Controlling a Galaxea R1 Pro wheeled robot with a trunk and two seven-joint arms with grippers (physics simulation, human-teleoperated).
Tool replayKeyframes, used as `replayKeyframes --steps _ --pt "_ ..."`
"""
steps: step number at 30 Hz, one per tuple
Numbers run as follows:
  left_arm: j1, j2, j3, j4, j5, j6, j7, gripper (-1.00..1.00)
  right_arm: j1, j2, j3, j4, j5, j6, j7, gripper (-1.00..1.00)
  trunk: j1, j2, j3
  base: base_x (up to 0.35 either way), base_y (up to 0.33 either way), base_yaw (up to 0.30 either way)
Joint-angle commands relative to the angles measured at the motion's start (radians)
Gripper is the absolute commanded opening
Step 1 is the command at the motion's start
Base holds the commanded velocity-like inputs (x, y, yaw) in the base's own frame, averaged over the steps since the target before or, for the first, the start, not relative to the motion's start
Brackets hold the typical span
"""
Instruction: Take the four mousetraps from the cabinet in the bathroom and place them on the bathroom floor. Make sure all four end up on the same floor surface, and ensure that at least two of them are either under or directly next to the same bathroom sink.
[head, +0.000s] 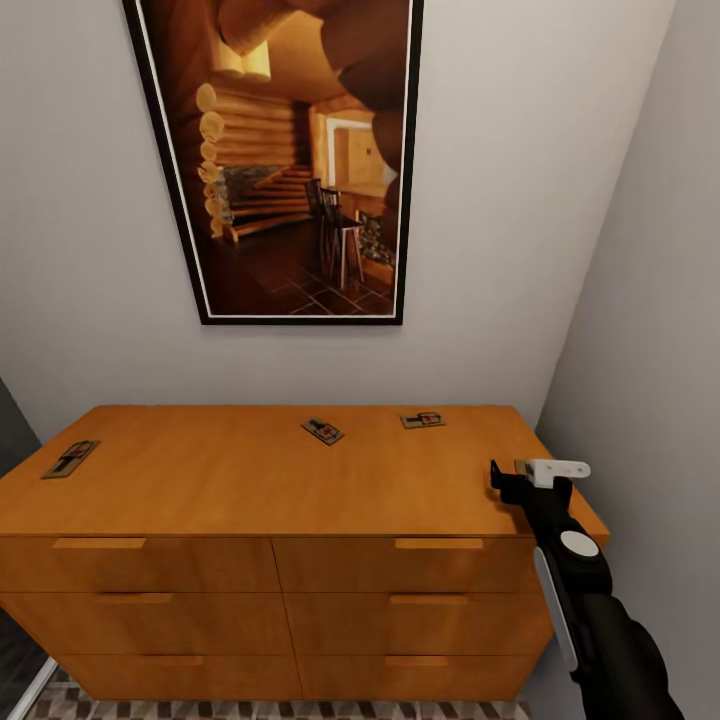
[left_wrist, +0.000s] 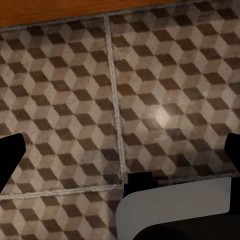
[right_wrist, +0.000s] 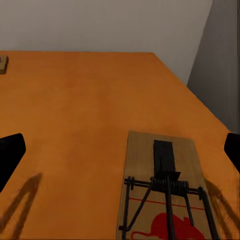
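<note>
The orange-wood cabinet (head: 250, 480) stands against the wall. Four mousetraps lie on its top: one at the far left (head: 70, 458), one in the middle (head: 322, 431), one toward the back right (head: 422, 419), one at the right end. My right gripper (head: 535, 468) hovers open over the top's right end. In the right wrist view a mousetrap (right_wrist: 162, 190) with a dark spring and red print lies flat between the wide-apart fingers of the right gripper (right_wrist: 121, 150), untouched. My left gripper (left_wrist: 121, 152) hangs open over the cube-patterned bathroom floor (left_wrist: 65, 90), holding nothing.
A large framed picture (head: 290, 150) hangs above the cabinet. A grey wall (head: 650, 330) closes in on the right, close to my right arm. A white rounded part of the robot (left_wrist: 175, 205) sits low in the left wrist view. Floor tiles (head: 280, 710) show below the drawers.
</note>
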Motion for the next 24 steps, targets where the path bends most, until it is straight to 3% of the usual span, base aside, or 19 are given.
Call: replayKeyframes --steps 1,8,24 --pt "-0.001 0.000 -0.004 0.003 0.000 -0.006 0.000 1.00 -0.001 0.001 -0.005 -0.001 0.010 0.007 0.001 1.00 0.000 -0.001 -0.001 0.000 0.000 0.000" --pt "-0.001 0.000 -0.004 0.003 0.000 -0.007 0.000 1.00 0.000 0.001 -0.033 -0.001 0.010 0.007 0.001 1.00 0.000 -0.001 -0.001 -0.002 0.000 0.000" --pt "-0.001 0.000 -0.004 0.003 0.001 -0.007 0.000 1.00 -0.001 0.001 -0.037 -0.001 0.010 0.007 0.001 1.00 0.000 -0.001 -0.001 -0.127 -0.003 0.000"
